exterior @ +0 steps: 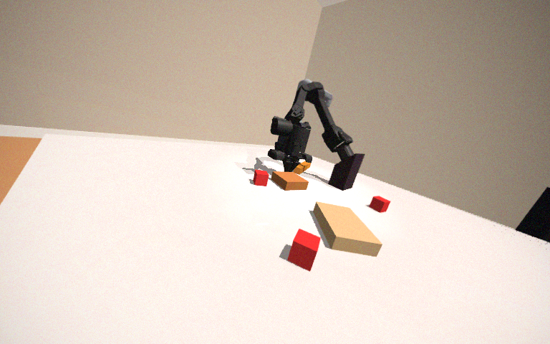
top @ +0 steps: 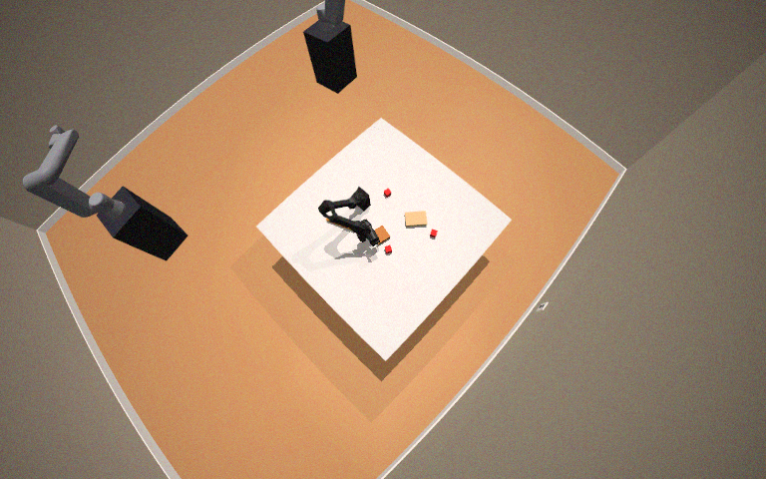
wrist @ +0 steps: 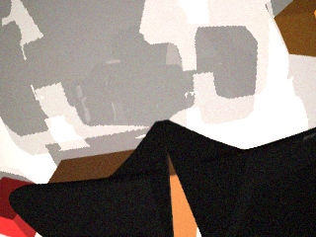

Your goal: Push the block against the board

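Your gripper (top: 375,241) (exterior: 289,170) (wrist: 162,126) was low behind the orange square block (top: 383,234) (exterior: 289,180) (wrist: 184,209), its jaws pressed together on nothing; contact with the block could not be told. The block lay flat on the white table (top: 384,304) (exterior: 162,263), apart from the tan board (top: 415,219) (exterior: 346,226). You had one red cube (top: 388,248) (exterior: 261,178) (wrist: 12,209) near the block, another (top: 433,233) (exterior: 304,249) near the board.

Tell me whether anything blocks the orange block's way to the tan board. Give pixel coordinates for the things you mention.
Nothing visible stands between the orange block (top: 383,234) (exterior: 289,180) (wrist: 94,167) and the tan board (top: 415,219) (exterior: 349,226). The three red cubes (top: 388,248) (exterior: 261,178) (wrist: 9,197) all lie off the straight path between them.
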Motion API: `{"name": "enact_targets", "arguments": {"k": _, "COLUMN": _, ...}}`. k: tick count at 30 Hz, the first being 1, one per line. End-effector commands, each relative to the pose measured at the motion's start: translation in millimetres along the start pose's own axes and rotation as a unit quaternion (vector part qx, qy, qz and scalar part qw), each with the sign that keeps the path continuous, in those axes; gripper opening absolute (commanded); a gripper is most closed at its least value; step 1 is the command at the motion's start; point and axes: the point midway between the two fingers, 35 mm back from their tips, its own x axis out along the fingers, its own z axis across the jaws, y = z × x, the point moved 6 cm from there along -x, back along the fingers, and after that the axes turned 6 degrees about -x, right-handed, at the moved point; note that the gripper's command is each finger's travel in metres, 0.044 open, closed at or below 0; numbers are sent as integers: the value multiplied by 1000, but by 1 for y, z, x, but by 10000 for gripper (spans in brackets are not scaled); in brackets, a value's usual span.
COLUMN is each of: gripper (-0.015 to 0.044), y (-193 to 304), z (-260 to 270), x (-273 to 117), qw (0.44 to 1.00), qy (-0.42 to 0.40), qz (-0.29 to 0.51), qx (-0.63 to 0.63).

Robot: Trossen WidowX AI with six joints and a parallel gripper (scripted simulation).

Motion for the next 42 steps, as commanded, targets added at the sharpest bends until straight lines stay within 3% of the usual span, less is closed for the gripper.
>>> {"name": "enact_targets", "arguments": {"k": 1, "gripper": 0, "y": 4, "z": 1, "x": 1, "qw": 1000, "qy": 0, "qz": 1, "qx": 0}}
{"name": "enact_targets", "arguments": {"k": 42, "gripper": 0, "y": 32, "z": 7, "x": 1, "qw": 1000, "qy": 1, "qz": 4, "qx": 1}}
